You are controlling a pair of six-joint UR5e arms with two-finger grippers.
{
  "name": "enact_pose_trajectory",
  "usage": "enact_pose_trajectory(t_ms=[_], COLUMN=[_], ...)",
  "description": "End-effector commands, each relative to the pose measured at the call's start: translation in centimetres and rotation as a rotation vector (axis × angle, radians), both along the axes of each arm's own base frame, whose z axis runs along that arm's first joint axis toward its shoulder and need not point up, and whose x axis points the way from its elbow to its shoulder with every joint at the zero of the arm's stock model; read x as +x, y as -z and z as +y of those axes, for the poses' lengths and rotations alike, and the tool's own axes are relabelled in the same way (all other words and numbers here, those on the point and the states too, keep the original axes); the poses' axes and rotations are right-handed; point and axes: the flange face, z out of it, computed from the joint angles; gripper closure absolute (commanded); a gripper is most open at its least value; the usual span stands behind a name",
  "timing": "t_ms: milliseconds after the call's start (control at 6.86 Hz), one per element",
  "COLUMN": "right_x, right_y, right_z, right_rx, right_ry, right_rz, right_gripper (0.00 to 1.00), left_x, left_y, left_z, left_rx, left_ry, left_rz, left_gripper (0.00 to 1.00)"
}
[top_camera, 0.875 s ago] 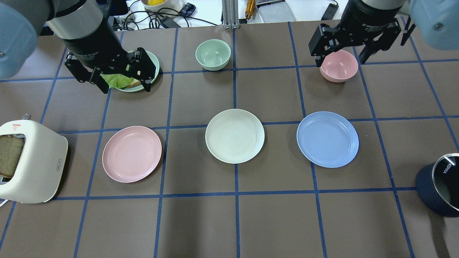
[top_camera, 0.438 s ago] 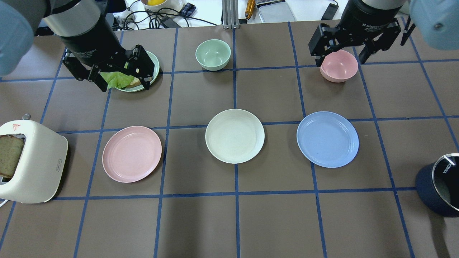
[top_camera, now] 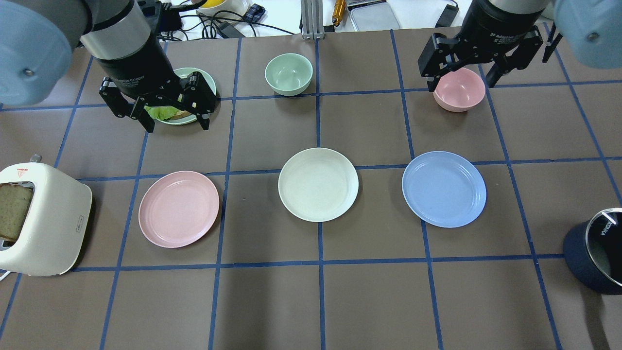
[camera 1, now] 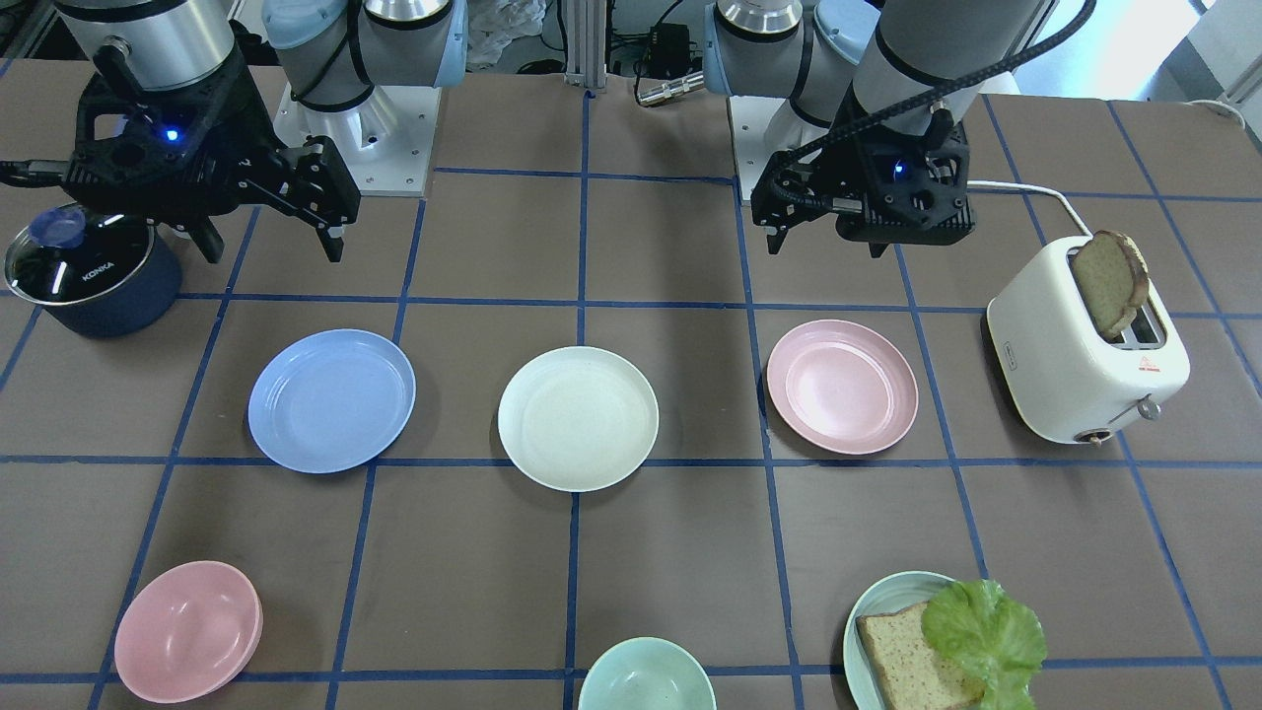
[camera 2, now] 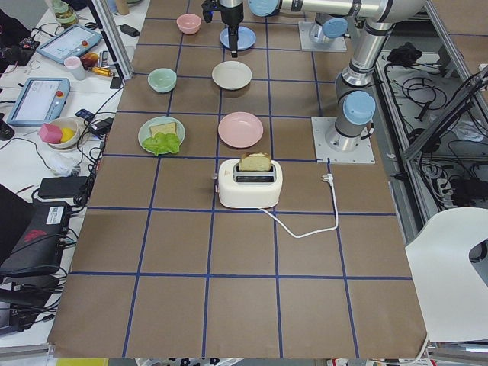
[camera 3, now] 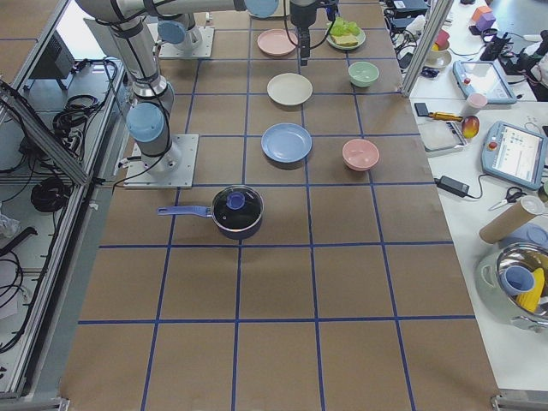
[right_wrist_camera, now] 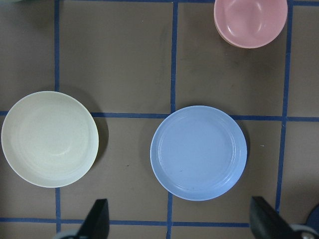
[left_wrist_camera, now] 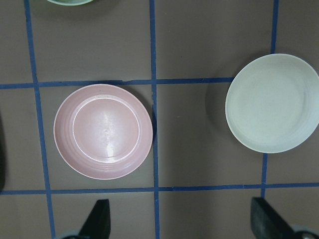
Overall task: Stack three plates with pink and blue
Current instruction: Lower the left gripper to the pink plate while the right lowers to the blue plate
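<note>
Three equal plates lie apart in a row on the brown table: a pale pink plate (top_camera: 179, 209), a cream-white plate (top_camera: 318, 184) and a light blue plate (top_camera: 443, 188). My left gripper (top_camera: 176, 125) is open and empty, high above the table beyond the pink plate. The left wrist view shows the pink plate (left_wrist_camera: 103, 131) and the cream plate (left_wrist_camera: 272, 102) below it. My right gripper (top_camera: 460, 83) is open and empty, high beyond the blue plate. The right wrist view shows the blue plate (right_wrist_camera: 198, 152) below it.
A white toaster (top_camera: 41, 218) holding a bread slice stands at the left edge. A teal plate (camera 1: 880, 603) with bread and lettuce, a green bowl (top_camera: 288, 74) and a pink bowl (top_camera: 459, 90) stand at the far side. A dark lidded pot (top_camera: 595, 250) stands at the right.
My left gripper has moved a little to the right and toward the row of plates. The right gripper and the plates have not moved.
</note>
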Motion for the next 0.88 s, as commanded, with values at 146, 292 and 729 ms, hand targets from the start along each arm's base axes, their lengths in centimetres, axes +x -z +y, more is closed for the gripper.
enact_pose_trajectory(t_ms=[146, 292, 729], right_x=[-1.1, -2.4, -11.1], right_y=[3.4, 6.6, 14.6], right_z=[-0.2, 0.2, 0.3], right_rx=[0.067, 0.127, 0.101], right_ry=[0.006, 0.031, 0.027], right_rz=[0.014, 0.012, 0.011], right_gripper=[0.00, 0.00, 0.00], left_x=[0.3, 0.3, 0.4], left_y=[7.1, 9.1, 12.9], left_z=[0.2, 0.4, 0.1], left_rx=[0.002, -0.032, 0.012], left_ry=[-0.007, -0.008, -0.026], left_rz=[0.003, 0.004, -0.003], left_gripper=[0.00, 0.00, 0.16])
